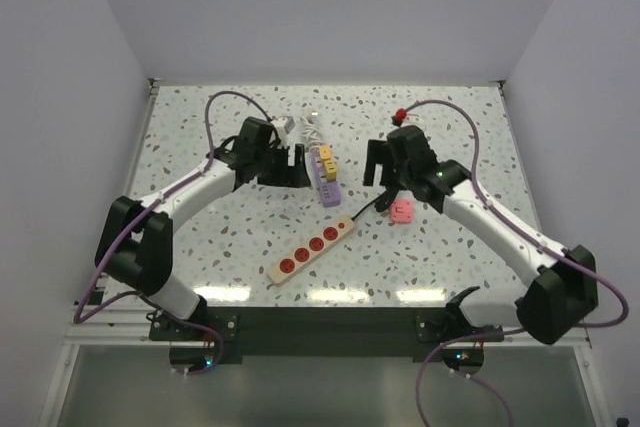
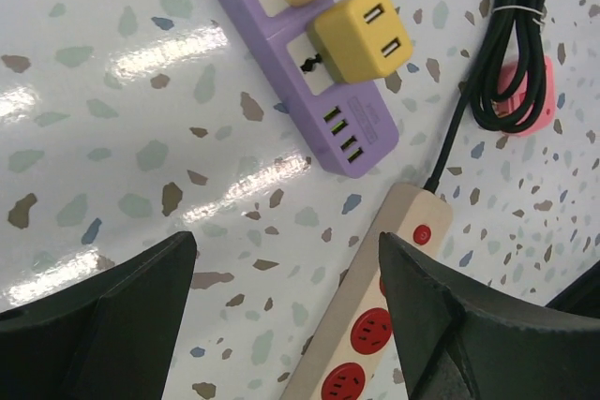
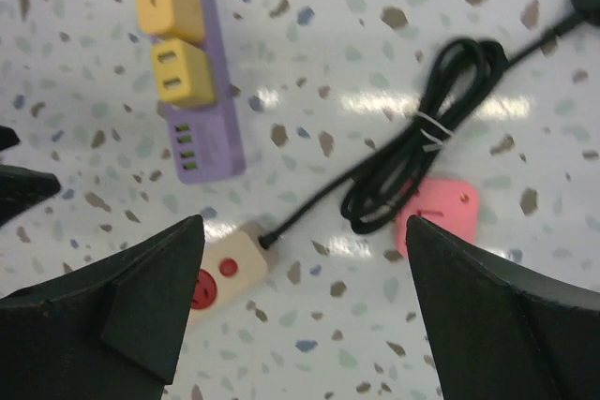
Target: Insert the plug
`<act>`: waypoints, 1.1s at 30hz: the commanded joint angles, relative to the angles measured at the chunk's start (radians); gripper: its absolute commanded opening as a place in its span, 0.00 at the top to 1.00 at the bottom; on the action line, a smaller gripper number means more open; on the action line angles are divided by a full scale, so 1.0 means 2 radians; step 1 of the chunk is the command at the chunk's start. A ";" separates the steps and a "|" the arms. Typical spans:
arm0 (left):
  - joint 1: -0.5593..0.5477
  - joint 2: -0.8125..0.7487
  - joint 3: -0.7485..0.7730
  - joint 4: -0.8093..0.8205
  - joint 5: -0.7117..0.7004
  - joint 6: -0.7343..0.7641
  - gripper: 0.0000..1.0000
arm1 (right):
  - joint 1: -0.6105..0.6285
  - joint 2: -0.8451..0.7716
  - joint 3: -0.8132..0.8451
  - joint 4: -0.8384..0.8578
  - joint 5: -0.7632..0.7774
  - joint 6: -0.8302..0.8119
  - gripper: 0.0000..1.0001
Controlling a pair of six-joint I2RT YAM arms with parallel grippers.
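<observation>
Pink plug flat on the table, partly under a tied coil of black cable, just right of the beige strip at its switch end. Above it the right gripper, spread wide, gripping nothing. Over bare table the left gripper, also wide and empty, near the purple strip carrying two yellow adapters.
</observation>
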 commanded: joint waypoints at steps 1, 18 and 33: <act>-0.008 -0.019 -0.002 0.038 0.021 0.002 0.16 | -0.001 -0.068 -0.073 -0.060 0.057 0.036 0.08; -0.015 -0.051 -0.013 0.007 0.008 0.012 0.08 | -0.052 -0.055 -0.189 0.026 0.043 0.014 0.05; -0.016 -0.050 0.007 -0.013 0.022 0.008 0.08 | -0.065 0.029 -0.200 0.084 0.017 -0.009 0.08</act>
